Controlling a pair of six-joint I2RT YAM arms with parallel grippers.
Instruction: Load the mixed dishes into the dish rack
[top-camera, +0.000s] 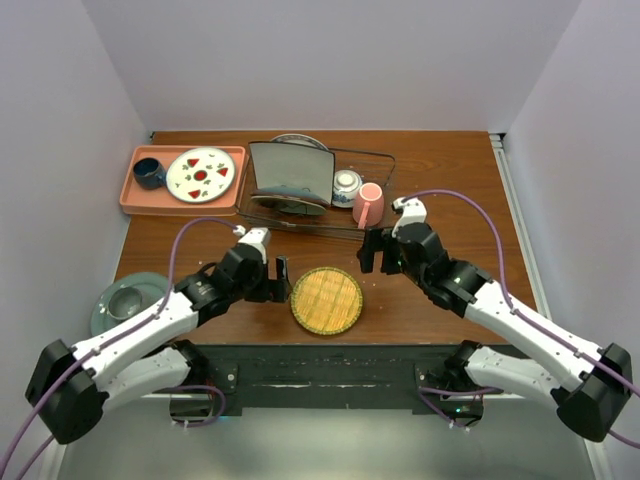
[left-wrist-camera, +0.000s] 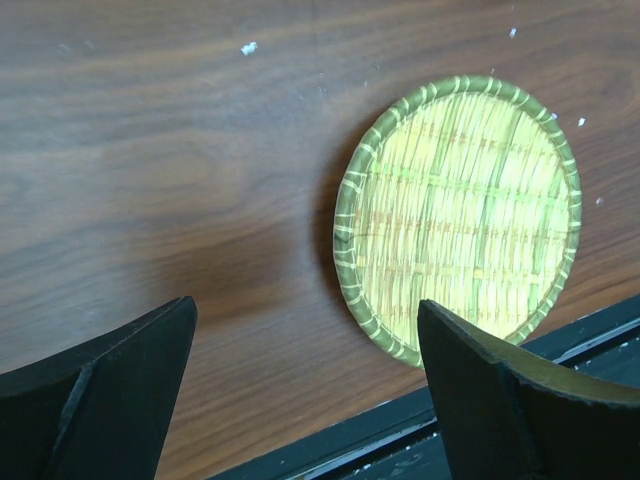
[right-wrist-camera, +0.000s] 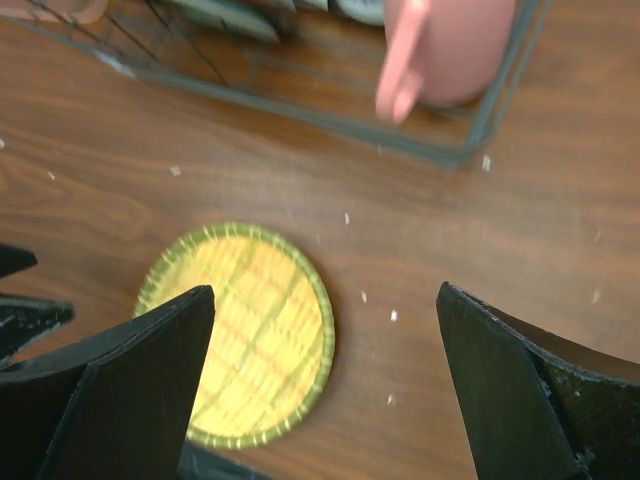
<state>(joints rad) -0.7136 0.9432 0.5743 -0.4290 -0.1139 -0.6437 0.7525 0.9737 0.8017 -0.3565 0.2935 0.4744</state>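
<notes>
The rack (top-camera: 378, 160) stands at the back middle of the bench (top-camera: 450, 180). In it, the square plate (top-camera: 291, 170) stands on edge in the left part, and the rim of a round plate (top-camera: 300, 140) shows just behind it. The bowl (top-camera: 347, 185) sits to the right of the square plate, and the mug (top-camera: 368, 205) is just beside the bowl at the rack's right near corner. In the right wrist view its handle points toward the near wire. The green plate (top-camera: 101, 306) lies on the bench at the left near edge, well apart from the rack and partly hidden by the left arm.

Left of the rack is a pink tray (top-camera: 132, 195) with a blue cup (top-camera: 150, 173) and a red-marked plate (top-camera: 200, 173).

A woven mat (top-camera: 326, 299) lies flat near the front edge, between the two hands. The left hand (top-camera: 279, 280) hangs just left of the mat, fingers apart, nothing between them. The right hand (top-camera: 375, 252) hangs between the mat and the mug, fingers also spread and empty.
</notes>
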